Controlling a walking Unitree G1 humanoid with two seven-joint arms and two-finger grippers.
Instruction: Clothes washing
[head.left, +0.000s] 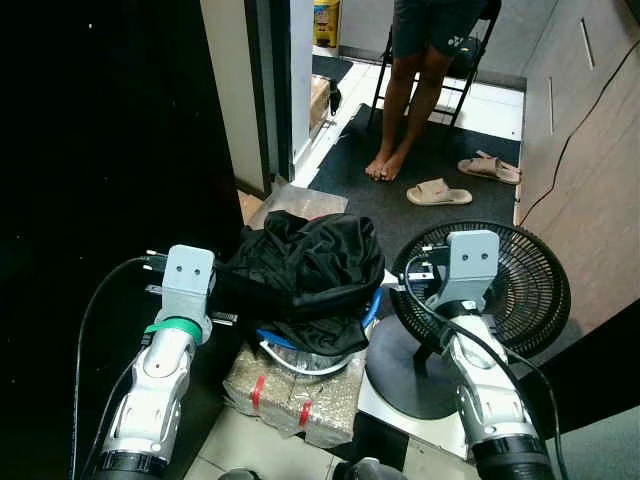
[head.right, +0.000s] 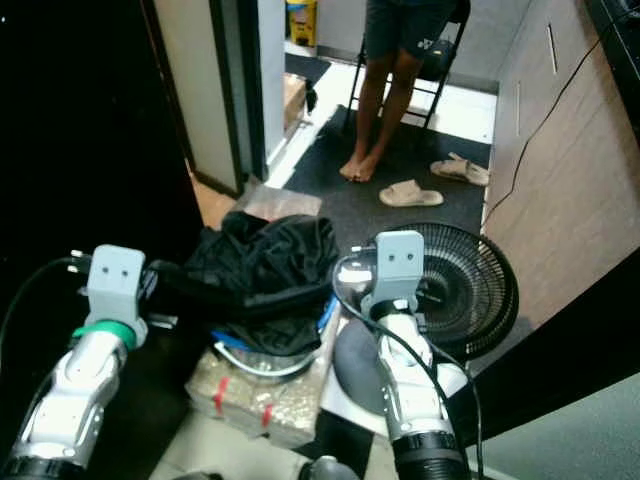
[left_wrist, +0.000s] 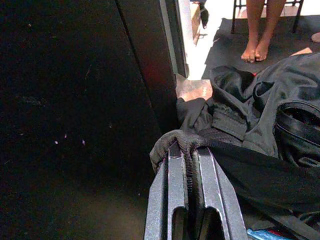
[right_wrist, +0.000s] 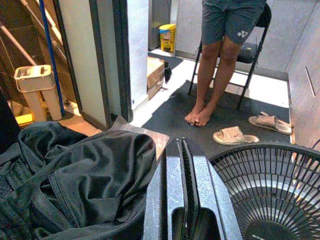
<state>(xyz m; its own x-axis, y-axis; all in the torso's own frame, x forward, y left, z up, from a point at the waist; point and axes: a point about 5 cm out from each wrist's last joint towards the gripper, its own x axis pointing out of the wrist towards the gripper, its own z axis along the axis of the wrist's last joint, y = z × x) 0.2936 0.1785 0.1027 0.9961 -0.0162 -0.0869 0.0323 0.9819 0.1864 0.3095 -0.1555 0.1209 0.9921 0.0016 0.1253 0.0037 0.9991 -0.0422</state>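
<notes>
A heap of black clothes (head.left: 305, 265) lies piled in a round basket with a blue and white rim (head.left: 372, 306). My left gripper (left_wrist: 186, 146) is at the heap's left side, shut on a fold of the black cloth that wraps over its fingertips. My right gripper (right_wrist: 184, 144) hangs shut with nothing between its fingers. It is to the right of the heap and just above the edge of a black floor fan (head.left: 520, 285). The clothes (right_wrist: 85, 180) fill the near left of the right wrist view.
The basket rests on a plastic-wrapped box (head.left: 290, 398). A dark wall (head.left: 100, 150) stands close on the left. Ahead, a barefoot person (head.left: 395, 165) stands on a dark mat beside a folding chair, with two slippers (head.left: 438, 192) nearby. Wooden cabinets (head.left: 590, 160) run along the right.
</notes>
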